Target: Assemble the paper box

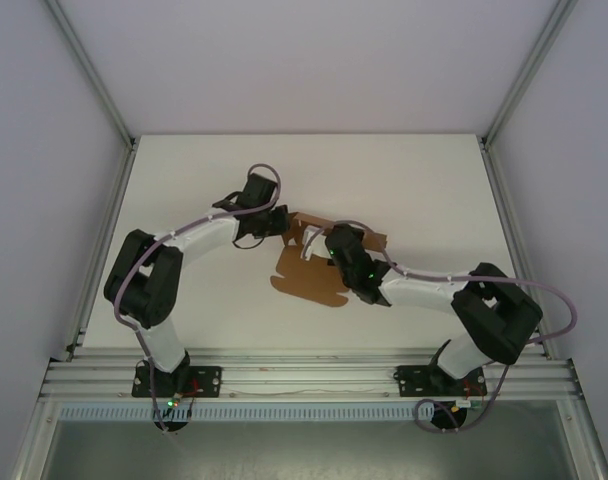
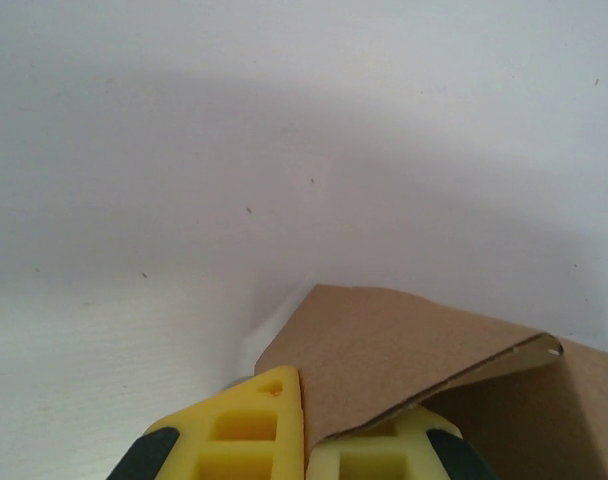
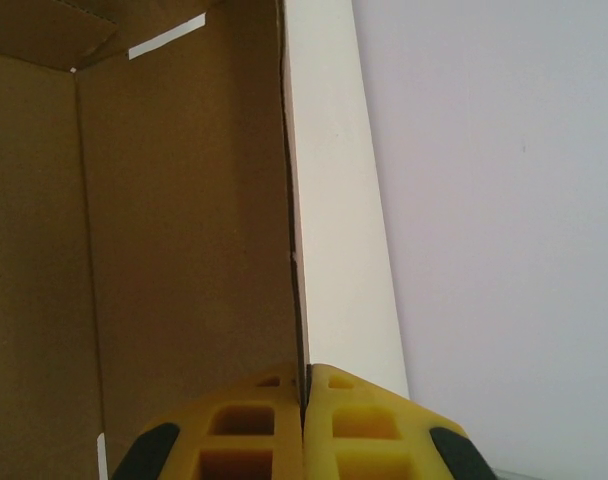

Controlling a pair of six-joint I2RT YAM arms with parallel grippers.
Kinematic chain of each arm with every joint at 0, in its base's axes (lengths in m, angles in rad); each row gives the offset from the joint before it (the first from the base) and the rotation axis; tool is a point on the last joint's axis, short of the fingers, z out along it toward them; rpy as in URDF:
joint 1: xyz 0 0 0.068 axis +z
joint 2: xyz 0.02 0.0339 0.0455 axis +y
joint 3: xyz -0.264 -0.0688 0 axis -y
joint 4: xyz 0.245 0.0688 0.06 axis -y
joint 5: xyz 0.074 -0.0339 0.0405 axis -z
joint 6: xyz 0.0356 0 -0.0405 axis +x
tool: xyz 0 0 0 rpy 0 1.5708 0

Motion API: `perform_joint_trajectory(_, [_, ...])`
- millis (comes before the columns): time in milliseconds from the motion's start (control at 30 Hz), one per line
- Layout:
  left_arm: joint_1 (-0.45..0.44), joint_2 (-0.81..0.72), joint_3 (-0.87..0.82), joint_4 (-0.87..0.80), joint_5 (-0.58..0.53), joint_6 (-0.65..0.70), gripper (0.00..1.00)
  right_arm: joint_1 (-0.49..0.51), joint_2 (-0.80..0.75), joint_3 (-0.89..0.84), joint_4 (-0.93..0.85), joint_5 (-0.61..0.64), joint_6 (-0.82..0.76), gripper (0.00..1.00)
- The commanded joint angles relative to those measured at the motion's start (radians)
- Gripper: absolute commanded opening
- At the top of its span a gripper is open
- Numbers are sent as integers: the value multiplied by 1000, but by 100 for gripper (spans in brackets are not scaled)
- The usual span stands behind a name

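The paper box [image 1: 309,272] is a brown kraft die-cut sheet, partly folded, in the middle of the white table between the two arms. My left gripper [image 1: 284,222] is at its far left corner, shut on a folded flap [image 2: 404,350] that runs between the yellow fingers [image 2: 254,425]. My right gripper [image 1: 334,243] is shut on the thin edge of an upright panel [image 3: 184,230], which stands edge-on between its yellow fingertips [image 3: 354,410]. The box's brown inner face spreads over the left half of the right wrist view.
The white table [image 1: 404,190] is bordered by metal frame rails [image 1: 509,215] on both sides and a slotted rail at the near edge [image 1: 304,378]. Both arm bases are bolted there. White walls enclose the workspace.
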Motion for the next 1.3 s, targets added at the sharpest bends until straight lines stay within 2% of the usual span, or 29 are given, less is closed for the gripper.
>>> perform_joint_trajectory(0, [-34,-45,11,91,51,-60,6,29,-17,-37,23,-40,56,0])
perform_joint_trajectory(133, [-37,-57,-55,96,68,-38,17,19,-18,-56,21,-28,54,0])
perform_joint_trajectory(267, [-37,-95,-82,28,-5,21,28,-2,-27,-71,56,-12,46,0])
perform_joint_trajectory(367, [-34,-140,-103,15,-21,51,37,-16,-38,-76,62,-23,33,0])
perform_joint_trajectory(467, [-20,-191,-110,1,-39,87,56,-17,-38,-76,66,-30,21,0])
perform_joint_trajectory(500, [-6,-208,-106,-9,-52,102,65,-17,-35,-74,69,-30,14,0])
perform_joint_trajectory(533, [13,-220,-96,-25,-56,119,79,-16,-32,-72,69,-29,8,0])
perform_joint_trajectory(567, [34,-232,-87,-46,-71,124,99,-18,-32,-73,69,-31,1,0])
perform_joint_trajectory(767, [209,-255,-54,-97,-161,165,100,-16,-48,-72,73,-38,-9,0])
perform_joint_trajectory(900, [285,-141,9,-102,-112,185,100,-14,-50,-58,42,-45,-11,0])
perform_joint_trajectory(967, [286,-63,70,-124,-79,225,100,-11,-51,-57,41,-43,-13,0])
perform_joint_trajectory(1100, [280,45,99,-80,149,271,100,-10,-49,-56,44,-34,-7,0])
perform_joint_trajectory(1167, [255,56,87,-62,202,295,95,-9,-48,-57,42,-30,-8,0])
perform_joint_trajectory(1267, [202,35,52,-50,251,346,80,-9,-46,-54,40,-20,-13,0])
